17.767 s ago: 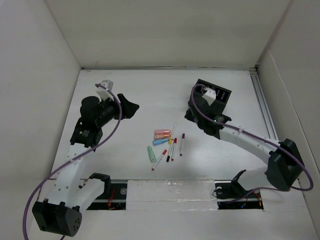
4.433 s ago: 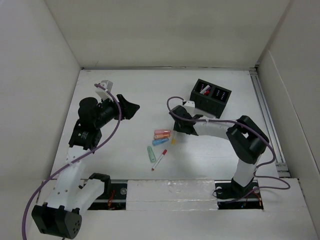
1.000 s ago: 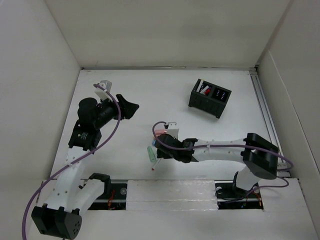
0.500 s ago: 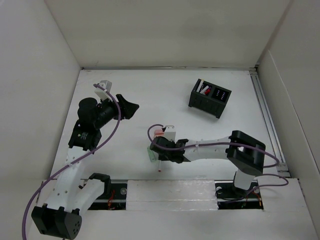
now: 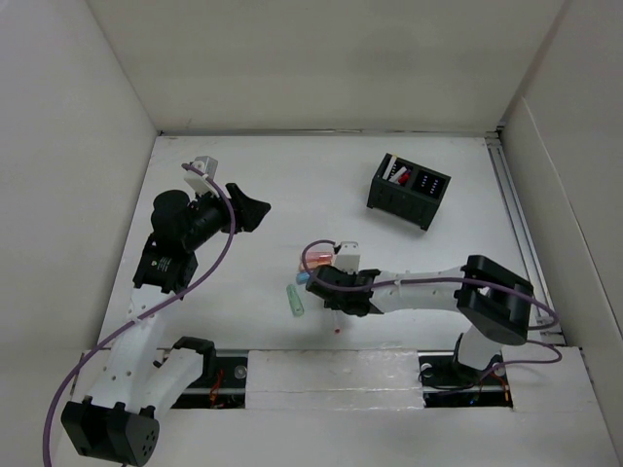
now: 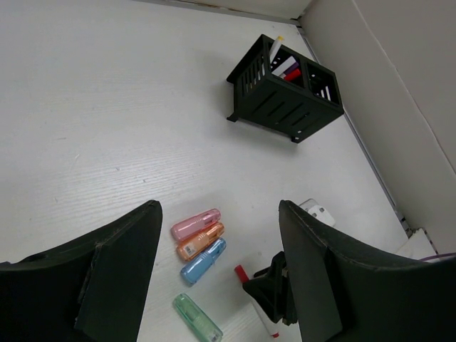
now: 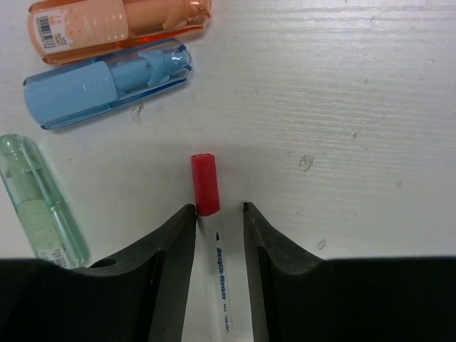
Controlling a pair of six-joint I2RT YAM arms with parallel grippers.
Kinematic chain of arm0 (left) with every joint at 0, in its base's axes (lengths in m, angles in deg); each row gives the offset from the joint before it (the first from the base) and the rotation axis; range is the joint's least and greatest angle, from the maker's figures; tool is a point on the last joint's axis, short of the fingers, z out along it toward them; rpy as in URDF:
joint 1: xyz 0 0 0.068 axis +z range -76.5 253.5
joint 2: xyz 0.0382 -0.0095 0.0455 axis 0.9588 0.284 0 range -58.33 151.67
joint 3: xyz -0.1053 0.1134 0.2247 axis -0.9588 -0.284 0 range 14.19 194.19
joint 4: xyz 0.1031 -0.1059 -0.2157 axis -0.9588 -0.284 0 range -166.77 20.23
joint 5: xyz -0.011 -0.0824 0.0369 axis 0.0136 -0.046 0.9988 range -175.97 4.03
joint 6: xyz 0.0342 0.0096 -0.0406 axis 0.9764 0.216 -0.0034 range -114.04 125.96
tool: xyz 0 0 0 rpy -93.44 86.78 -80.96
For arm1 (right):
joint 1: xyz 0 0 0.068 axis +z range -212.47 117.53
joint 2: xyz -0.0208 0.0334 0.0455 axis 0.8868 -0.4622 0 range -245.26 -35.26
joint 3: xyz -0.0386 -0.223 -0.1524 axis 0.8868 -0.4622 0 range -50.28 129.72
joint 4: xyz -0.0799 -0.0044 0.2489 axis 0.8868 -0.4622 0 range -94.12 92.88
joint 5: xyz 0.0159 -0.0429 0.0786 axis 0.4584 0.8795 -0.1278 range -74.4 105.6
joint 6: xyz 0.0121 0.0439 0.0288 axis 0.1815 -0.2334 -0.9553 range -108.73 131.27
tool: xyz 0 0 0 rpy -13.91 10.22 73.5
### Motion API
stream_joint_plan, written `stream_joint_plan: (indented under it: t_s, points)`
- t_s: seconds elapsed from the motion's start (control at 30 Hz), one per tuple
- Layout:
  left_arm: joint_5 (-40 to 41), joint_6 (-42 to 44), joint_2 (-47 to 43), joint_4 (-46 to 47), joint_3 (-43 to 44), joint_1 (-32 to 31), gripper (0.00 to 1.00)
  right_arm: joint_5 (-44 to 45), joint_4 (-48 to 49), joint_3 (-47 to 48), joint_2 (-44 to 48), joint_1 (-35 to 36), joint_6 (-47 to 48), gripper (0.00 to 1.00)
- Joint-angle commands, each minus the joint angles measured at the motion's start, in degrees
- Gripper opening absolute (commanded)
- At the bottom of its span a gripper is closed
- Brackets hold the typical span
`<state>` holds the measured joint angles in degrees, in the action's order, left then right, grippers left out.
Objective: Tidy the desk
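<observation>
Right tool [image 7: 218, 209], low toward the front of the flat white matte counter [image 5: 292, 185]: open around a white-barrelled, red-capped marker pen [image 7: 204, 182], likely to carry it off. Just beyond lie a translucent green highlighter [image 7: 43, 203], blue highlighter [image 7: 107, 82] and orange highlighter [image 7: 121, 21], loose and unsorted. Left tool [image 6: 219, 206] hangs wide and empty, clear of the work; farthest stands the black slatted organizer box [image 5: 409, 191], the probable destination.

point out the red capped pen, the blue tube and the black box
pen [image 7: 212, 239], right wrist view, on its white barrel below the red cap
blue tube [image 7: 107, 85], right wrist view, middle of its body
black box [image 6: 279, 107], left wrist view, on its slatted front wall
</observation>
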<state>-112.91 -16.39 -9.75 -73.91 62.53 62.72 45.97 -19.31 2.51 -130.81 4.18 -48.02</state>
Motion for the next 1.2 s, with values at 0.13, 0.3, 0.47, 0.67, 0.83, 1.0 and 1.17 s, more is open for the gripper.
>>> stream_joint_plan:
  t_s: [0.13,0.3,0.47,0.67,0.83,1.0,1.17]
  points:
    - [0.22,0.55,-0.68,2.03,0.97,0.15,0.63,3.38,-5.92,3.63,-3.41,-0.38,4.26,0.40]
    - [0.04,0.64,-0.94,1.94,0.79,0.15,0.63,1.01,-4.96,3.72,-4.56,-0.38,7.69,0.40]
    - [-0.22,0.73,-0.76,1.77,0.88,0.15,0.63,-0.93,-4.70,4.33,-5.44,-0.38,8.75,0.24]
    - [-0.57,0.64,-0.76,1.85,0.88,0.15,0.63,0.12,-5.49,3.20,-3.34,-0.38,7.70,0.01]
    - [-0.92,0.55,-0.32,1.94,1.06,0.15,0.63,4.61,-3.58,2.67,7.20,-3.27,7.16,0.00]
    - [-0.83,0.38,-0.50,2.03,1.14,0.15,0.63,1.46,5.66,2.40,19.33,-11.44,12.61,0.00]
    - [-1.19,0.20,-1.03,2.47,0.53,0.15,0.63,0.57,15.24,6.61,21.72,-23.63,18.84,0.00]
